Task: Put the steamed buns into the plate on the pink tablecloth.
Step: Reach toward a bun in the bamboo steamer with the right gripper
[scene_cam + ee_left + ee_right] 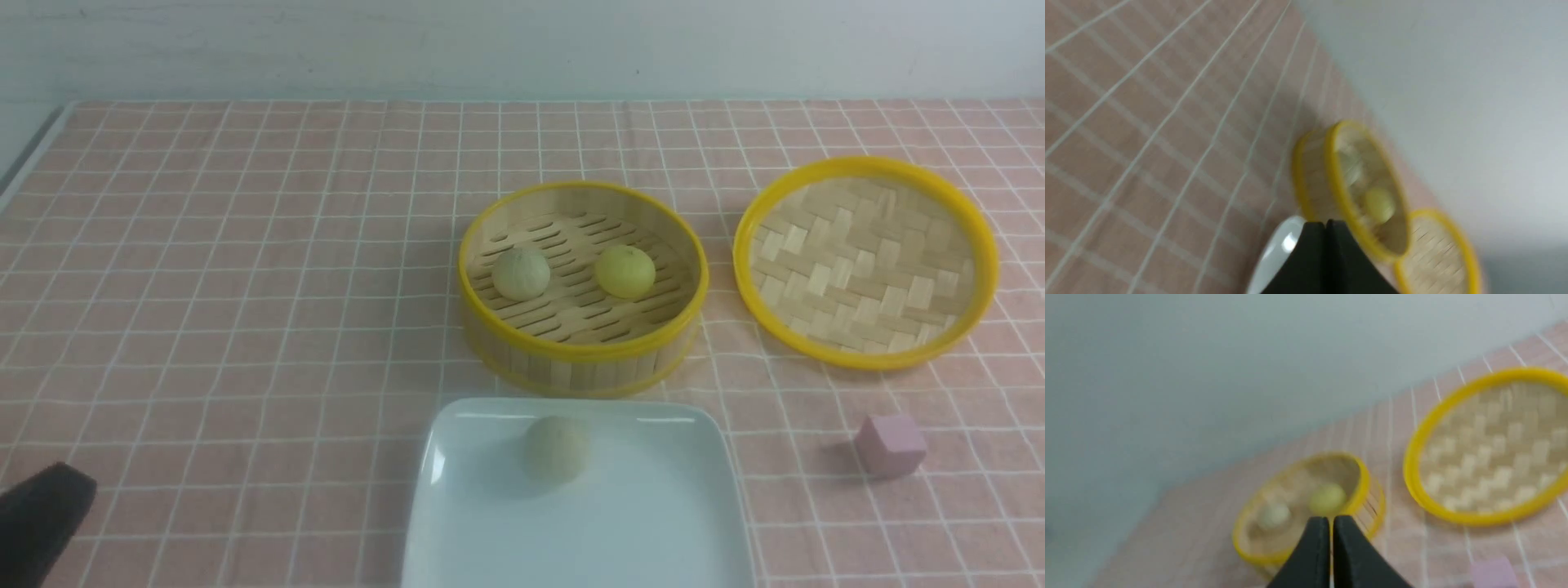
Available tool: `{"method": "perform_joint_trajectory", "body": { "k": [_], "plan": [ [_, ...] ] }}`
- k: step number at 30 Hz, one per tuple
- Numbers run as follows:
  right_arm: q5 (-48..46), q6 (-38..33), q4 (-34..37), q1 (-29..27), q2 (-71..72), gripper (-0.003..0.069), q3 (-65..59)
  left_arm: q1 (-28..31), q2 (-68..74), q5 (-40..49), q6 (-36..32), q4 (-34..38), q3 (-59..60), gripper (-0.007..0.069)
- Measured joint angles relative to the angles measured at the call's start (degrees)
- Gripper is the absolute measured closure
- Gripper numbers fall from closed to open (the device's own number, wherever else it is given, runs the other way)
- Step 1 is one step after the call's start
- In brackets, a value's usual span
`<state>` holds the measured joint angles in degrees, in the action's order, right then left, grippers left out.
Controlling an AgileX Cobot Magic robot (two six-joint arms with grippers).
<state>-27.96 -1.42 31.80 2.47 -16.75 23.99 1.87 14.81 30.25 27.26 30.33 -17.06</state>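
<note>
I count 3 steamed buns: 2 pale and 1 yellow. 1 pale bun (pixel 555 447) sits on the plate (pixel 653 531), which lies just in front of the steamer basket (pixel 581 363), on my side of it. The second pale bun (pixel 521 273) and the yellow bun (pixel 625 271) lie apart inside the basket, the pale one to the left. There is 1 plate, 1 basket, 1 woven lid (pixel 865 261) flat just right of the basket, and 1 pink cube (pixel 891 444) right of the basket and nearer me. All of it rests on the pink tablecloth (pixel 245 286) over the tabletop.

Only the front view shows most of the plate and the bun on it. Of my arms it catches just a dark piece of the left arm (pixel 41 514), far left of the basket.

The wrist views are blurred, yet each shows its tool. My left tool (pixel 1326 228) has its fingers pressed together on nothing; past it are a plate corner, the basket with 2 buns, and the lid. My right tool (pixel 1330 524) is likewise closed and empty. Its view adds the cube but leaves out the plate.
</note>
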Motion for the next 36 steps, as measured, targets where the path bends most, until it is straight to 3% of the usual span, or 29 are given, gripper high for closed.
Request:
{"method": "perform_joint_trajectory", "body": {
  "k": [5, 7, 12, 13, 17, 21, 26, 30, 34, 36],
  "plan": [
    [-18.53, -3.05, -5.05, 0.0, -20.28, 0.0659, 5.61, 0.0, 18.98, 20.26, -7.24, -6.3, -8.7, 0.0625],
    [-21.36, -4.87, -4.02, 0.0, -26.12, 0.0658, 7.26, 0.0, 24.07, 23.61, -10.39, -6.95, -11.0, 0.0625],
    [-25.63, -24.42, 10.98, 2.56, -37.81, 0.0649, 11.16, 0.0, 32.47, 24.93, -22.61, -5.28, -14.74, 0.0625],
    [-26.4, -30.53, 16.9, 4.97, -41.39, 0.0647, 12.65, 0.0, 33.83, 23.73, -25.45, -3.55, -14.95, 0.0625],
    [-25.91, -37.28, 21.98, 11.27, -49.95, 0.0641, 17.79, 0.0, 35.13, 21.72, -30.17, -0.67, -15.1, 0.0624],
    [-22.25, -36.59, 19.75, 15.96, -57.62, 0.0637, 25.09, 0.0, 35.2, 20.58, -31.12, -0.03, -15.1, 0.062],
    [-19.09, -31.71, 10.63, 20.3, -69.29, 0.0627, 37.69, 0.0, 35.2, 20.46, -31.29, 0.11, -15.1, 0.0613],
    [-19.09, -23.19, -0.29, 21.63, -78.39, 0.0594, 49.19, 0.0, 35.2, 20.46, -31.4, 0.11, -15.1, 0.0606],
    [-18.94, -16.73, -10.45, 21.62, -88.33, 0.05, 60.59, 0.0, 35.2, 20.46, -31.44, 0.11, -15.1, 0.0585],
    [-18.71, -15.44, -12.03, 21.62, -91.56, 0.0452, 64.77, 0.0, 35.2, 20.26, -31.44, 0.11, -15.1, 0.0573]
  ]
}}
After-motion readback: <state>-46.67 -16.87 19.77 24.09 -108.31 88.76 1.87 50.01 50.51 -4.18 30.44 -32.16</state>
